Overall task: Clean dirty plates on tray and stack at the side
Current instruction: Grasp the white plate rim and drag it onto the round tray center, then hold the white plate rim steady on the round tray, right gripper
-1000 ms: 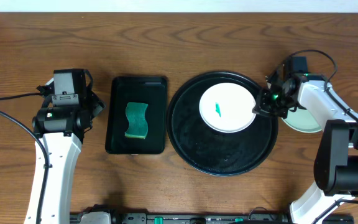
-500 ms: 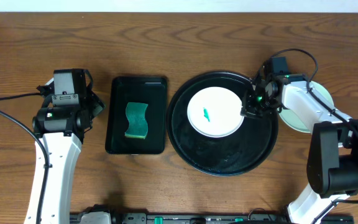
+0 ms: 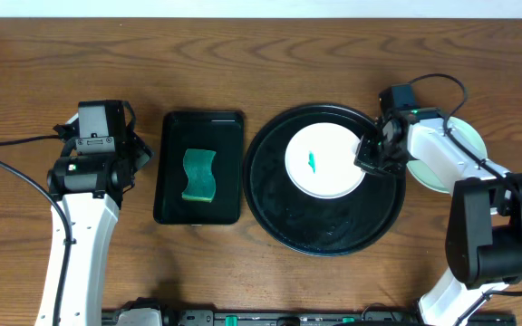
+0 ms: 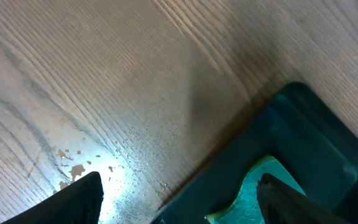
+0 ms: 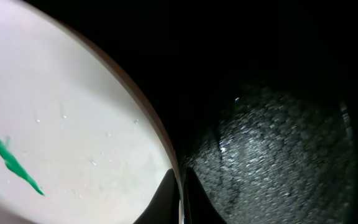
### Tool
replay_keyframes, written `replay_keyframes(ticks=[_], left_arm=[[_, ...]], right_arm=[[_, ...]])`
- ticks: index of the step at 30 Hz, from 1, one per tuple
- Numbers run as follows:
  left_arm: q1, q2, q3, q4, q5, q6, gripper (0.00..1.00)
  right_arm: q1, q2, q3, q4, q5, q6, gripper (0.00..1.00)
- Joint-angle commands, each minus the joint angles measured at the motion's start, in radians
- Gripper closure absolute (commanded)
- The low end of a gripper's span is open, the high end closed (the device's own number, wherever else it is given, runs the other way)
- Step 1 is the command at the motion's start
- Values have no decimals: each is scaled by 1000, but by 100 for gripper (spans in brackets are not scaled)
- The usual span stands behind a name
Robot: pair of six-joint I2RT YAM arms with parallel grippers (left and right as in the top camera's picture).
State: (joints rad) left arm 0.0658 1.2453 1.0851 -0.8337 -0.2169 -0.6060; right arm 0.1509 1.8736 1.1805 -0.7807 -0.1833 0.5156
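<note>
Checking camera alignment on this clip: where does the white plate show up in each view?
Overhead: the white plate lies in the upper middle of the round black tray.
Left wrist: not in it; only a corner of the rectangular tray and the sponge show.
Right wrist: the white plate fills the left half, its rim curving down to bottom centre.
Shared landmark: the green smear on the plate.
</note>
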Motion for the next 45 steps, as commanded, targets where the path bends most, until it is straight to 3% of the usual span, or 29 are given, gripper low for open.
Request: replay_keyframes(ticks=[1,2,4,5,8,10,12,16,19,22,24,30,36,42,45], left_arm=[[8,-4,-2,-3,-20,-1,20],[8,-4,-2,-3,-20,-1,20],[8,-4,-2,-3,-20,-1,20],[8,-4,-2,-3,-20,-2,20],[8,-4,-2,-3,-20,-2,20],[8,-4,-2,-3,-20,-2,20],[8,-4,-2,-3,-20,-1,20],[8,-4,-2,-3,-20,-1,20],[8,-4,-2,-3,-20,-2,20],[8,-4,-2,-3,-20,-2,20],[8,-4,-2,-3,-20,-2,20],[8,-4,-2,-3,-20,-2,20],[8,-4,-2,-3,-20,-2,20],[8,-4,-2,-3,-20,-2,20],[8,-4,-2,-3,-20,-1,20]], right_arm=[[17,-16,-6,3,30,40,98],[17,-16,-6,3,34,39,94],[16,-16,-6,4,64,37,64],[15,-16,-6,6,84,37,55],[15,-16,-6,14,114,36,54],[16,-16,-6,25,115,24,68],[18,-16,-6,55,115,-15,72],[32,-16,-6,95,115,-143,48],[42,-16,-6,98,115,-219,45],[42,-16,-6,97,115,-270,49],[42,-15,-6,97,116,-290,59],[42,-15,-6,97,116,-290,75],[42,-14,-25,126,115,-289,79],[42,-15,-38,139,115,-289,95],[42,-15,-38,140,115,-289,95]])
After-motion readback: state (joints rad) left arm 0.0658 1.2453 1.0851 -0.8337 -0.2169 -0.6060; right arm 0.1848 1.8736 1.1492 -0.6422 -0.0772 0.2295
